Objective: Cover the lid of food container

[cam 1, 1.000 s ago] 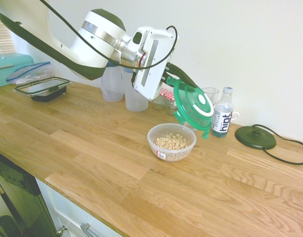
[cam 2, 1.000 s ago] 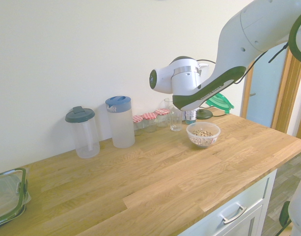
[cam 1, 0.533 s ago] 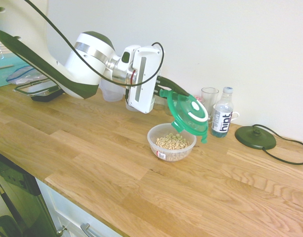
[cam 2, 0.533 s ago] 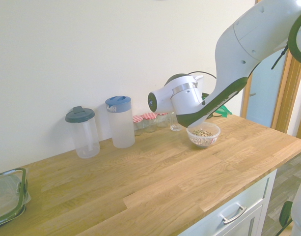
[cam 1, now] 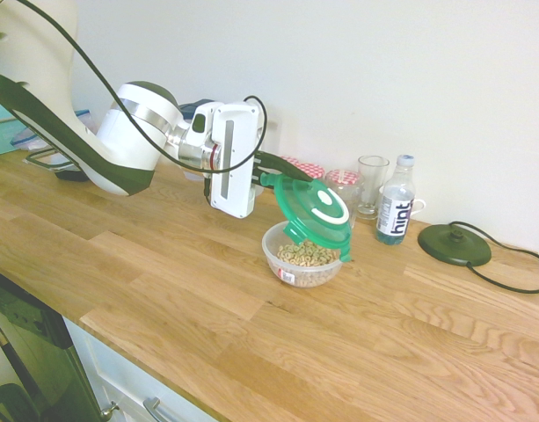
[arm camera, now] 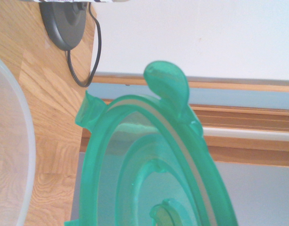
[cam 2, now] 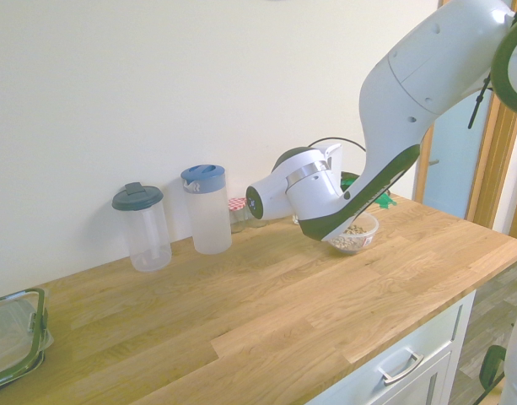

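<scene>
The green lid (cam 1: 315, 211) hangs tilted just above the food container (cam 1: 304, 256), its lower edge over the tub's far rim. Cereal rings show through the clear tub, which stands on the wooden counter. My gripper (cam 1: 271, 178) is shut on the lid's upper edge and reaches in from the left. In the second exterior view the arm hides most of the lid (cam 2: 352, 180) and part of the container (cam 2: 357, 237). The wrist view shows the lid's (arm camera: 153, 165) underside close up, with the container's rim (arm camera: 21, 141) beside it.
Behind the tub stand a water bottle (cam 1: 395, 211), a glass (cam 1: 370, 183) and red-checked jars (cam 1: 342, 183). A black round base (cam 1: 454, 243) with a cable lies to the right. Two lidded jugs (cam 2: 206, 208) and a rectangular container (cam 2: 9, 337) sit further along the counter.
The arm has come down and towards the tub, carrying the lid from beside the bottle to just over the container. The tub has not moved.
</scene>
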Tool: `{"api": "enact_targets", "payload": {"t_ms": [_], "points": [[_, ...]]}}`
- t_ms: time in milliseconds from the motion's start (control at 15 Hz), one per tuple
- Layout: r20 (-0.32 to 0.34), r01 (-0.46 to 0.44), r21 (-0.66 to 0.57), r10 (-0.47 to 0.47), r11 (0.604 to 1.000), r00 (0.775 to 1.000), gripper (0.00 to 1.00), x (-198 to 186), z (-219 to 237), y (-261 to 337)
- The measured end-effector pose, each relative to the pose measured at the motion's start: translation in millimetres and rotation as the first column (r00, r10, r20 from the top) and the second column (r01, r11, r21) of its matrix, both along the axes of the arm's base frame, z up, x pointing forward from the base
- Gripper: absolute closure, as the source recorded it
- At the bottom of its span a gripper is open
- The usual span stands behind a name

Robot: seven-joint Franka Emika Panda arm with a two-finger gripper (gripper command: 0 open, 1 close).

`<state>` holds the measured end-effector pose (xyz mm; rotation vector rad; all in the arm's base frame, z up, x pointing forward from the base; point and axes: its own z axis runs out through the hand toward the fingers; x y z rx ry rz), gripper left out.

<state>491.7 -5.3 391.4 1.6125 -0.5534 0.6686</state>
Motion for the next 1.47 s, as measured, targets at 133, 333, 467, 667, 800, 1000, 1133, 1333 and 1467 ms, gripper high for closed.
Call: {"api": "enact_targets", "payload": {"t_ms": [133, 333, 467, 667, 800, 1000, 1133, 1333, 1467], "points": [[-0.003, -0.003, -0.004, 0.003, 1.000, 1.000, 1.00, 0, -6, 3], [-0.005, -0.003, -0.018, 0.003, 1.000, 1.000, 1.00, 1, -12, 3], [-0.004, -0.004, -0.020, 0.004, 1.000, 1.000, 1.00, 1, -12, 3], [0.014, -0.007, -0.014, 0.007, 1.000, 1.000, 1.00, 2, -17, 4], [0.019, -0.015, -0.007, 0.015, 1.000, 1.000, 1.00, 2, -19, 5], [0.025, -0.021, -0.010, 0.021, 1.000, 0.999, 1.00, 4, -24, 3], [0.018, -0.023, -0.011, 0.023, 1.000, 1.000, 1.00, 5, -30, 4], [0.015, -0.029, -0.011, 0.029, 1.000, 0.999, 1.00, 5, -36, 7], [0.011, -0.032, -0.011, 0.032, 0.999, 0.999, 1.00, 5, -39, 8]]}}
